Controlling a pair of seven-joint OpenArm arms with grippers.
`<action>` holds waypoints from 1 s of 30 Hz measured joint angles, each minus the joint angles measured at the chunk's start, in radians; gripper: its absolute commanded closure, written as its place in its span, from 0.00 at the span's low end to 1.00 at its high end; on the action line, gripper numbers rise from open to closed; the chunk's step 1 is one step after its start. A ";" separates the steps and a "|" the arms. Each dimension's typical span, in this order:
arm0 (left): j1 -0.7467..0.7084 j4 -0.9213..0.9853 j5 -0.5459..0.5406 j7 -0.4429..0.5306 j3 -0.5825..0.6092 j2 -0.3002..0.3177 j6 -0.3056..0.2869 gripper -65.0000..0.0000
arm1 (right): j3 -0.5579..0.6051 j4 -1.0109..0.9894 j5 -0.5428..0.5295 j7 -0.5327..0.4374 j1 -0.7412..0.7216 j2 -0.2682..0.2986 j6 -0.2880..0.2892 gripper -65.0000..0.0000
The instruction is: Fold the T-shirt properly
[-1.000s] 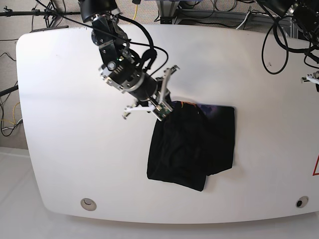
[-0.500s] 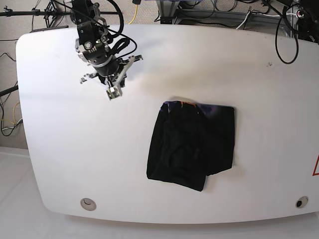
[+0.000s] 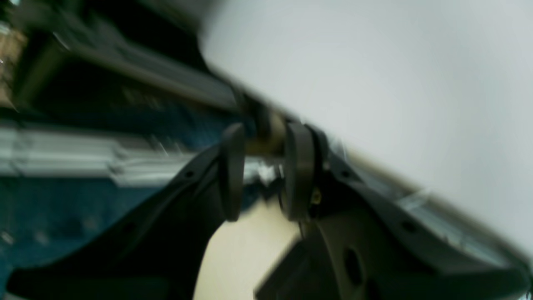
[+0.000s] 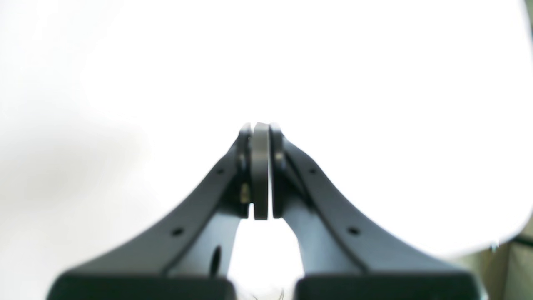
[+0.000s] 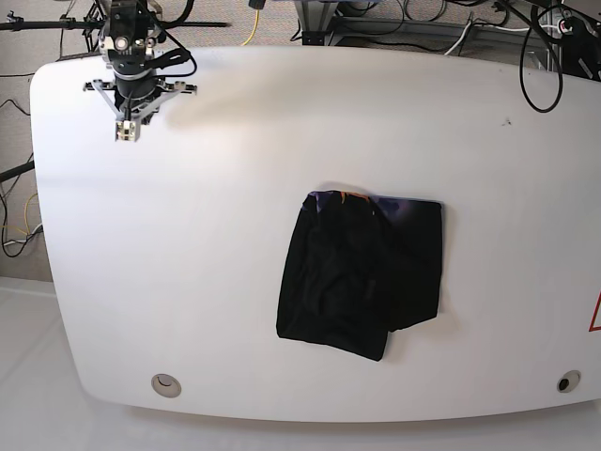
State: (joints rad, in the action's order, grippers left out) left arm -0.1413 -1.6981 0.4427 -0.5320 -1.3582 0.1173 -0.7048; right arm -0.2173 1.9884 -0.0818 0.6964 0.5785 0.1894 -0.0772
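Base view shows the T-shirt (image 5: 362, 277) lying folded on the white table (image 5: 235, 282), a little right of the middle, as a dark block with one thicker layer on its left half. At its far edge a small orange and purple mark is visible. No gripper touches it.

The right gripper (image 5: 129, 130) hangs above the far left corner of the table, well apart from the T-shirt. In the right wrist view the right gripper (image 4: 260, 171) has its two fingers (image 4: 245, 166) pressed together with nothing between them, and below them only the bright table surface is seen.

The left gripper (image 3: 260, 171) is not seen in the base view; only some cables (image 5: 540, 66) hang at the far right corner. In the left wrist view, which is blurred, its fingers (image 3: 231, 171) stand a little apart with a clear gap and hold nothing. Behind them are the table edge (image 3: 374, 162), a metal frame and a blue floor.

No container is in view. At the right edge of the base view there is part of a red triangle sign (image 5: 595, 315), too cut off to read.
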 measured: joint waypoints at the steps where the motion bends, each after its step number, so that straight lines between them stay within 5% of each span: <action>1: 0.001 0.014 0.016 -0.002 -0.002 -0.001 0.001 0.77 | -0.017 0.001 0.000 -0.010 0.017 -0.008 0.000 1.00; 20: 0.003 0.229 0.220 0.032 -0.025 -0.003 0.000 0.77 | -0.346 -0.002 0.000 -0.084 0.183 -0.137 0.014 1.00; 30: 0.000 0.359 0.364 0.140 -0.028 -0.031 0.000 0.77 | -0.391 -0.129 0.000 -0.088 0.190 -0.167 0.018 1.00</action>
State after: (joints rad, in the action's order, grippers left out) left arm -0.1413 -1.3396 0.8062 -0.3923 -1.3861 0.0860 -0.7052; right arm -0.6079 1.8591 -0.0814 0.6083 0.7681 0.0219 -0.0597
